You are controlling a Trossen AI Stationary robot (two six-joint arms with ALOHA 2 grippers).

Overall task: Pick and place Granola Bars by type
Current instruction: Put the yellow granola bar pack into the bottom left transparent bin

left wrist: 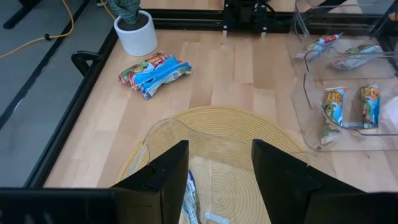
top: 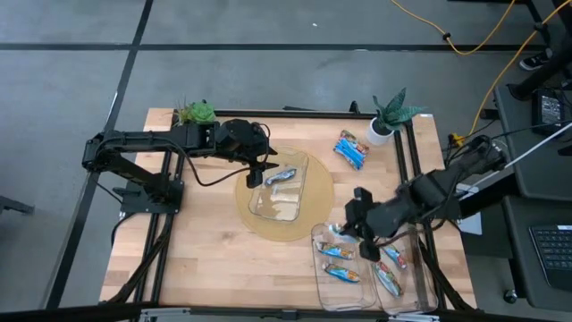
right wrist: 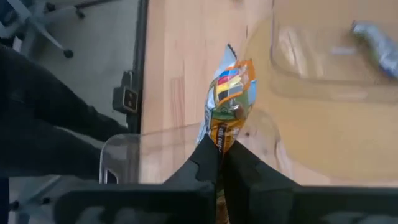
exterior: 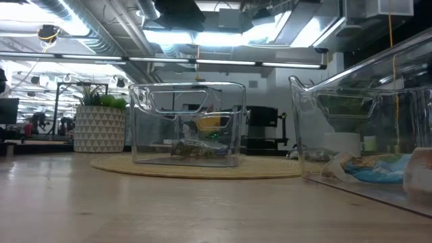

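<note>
My right gripper (right wrist: 219, 155) is shut on a multicoloured orange-and-green bar (right wrist: 230, 93) and stands over the far left corner of the right clear bin (top: 420, 291). Several multicoloured bars (top: 344, 271) lie on that bin's floor. My left gripper (left wrist: 214, 177) is open above the clear bin (top: 308, 192) on the round woven mat (top: 295, 234). One blue-and-silver bar (top: 281, 176) lies flat in that bin, just below the left finger. Loose bars (top: 351, 148), blue and multicoloured, lie in a heap on the table by the white plant pot. My right gripper pinches the multicoloured bar by one end of its wrapper (right wrist: 219, 142) between its two fingers. The bar sticks out beyond the fingertips, along the line of the fingers. It is lifted clear of the table and the bin.
A white pot with a plant (top: 382, 130) stands at the far right corner, a green plant (top: 195, 114) at the far left. Black frame rails run along the table's left and right sides. Bare wood lies at the near left of the table (top: 206, 259).
</note>
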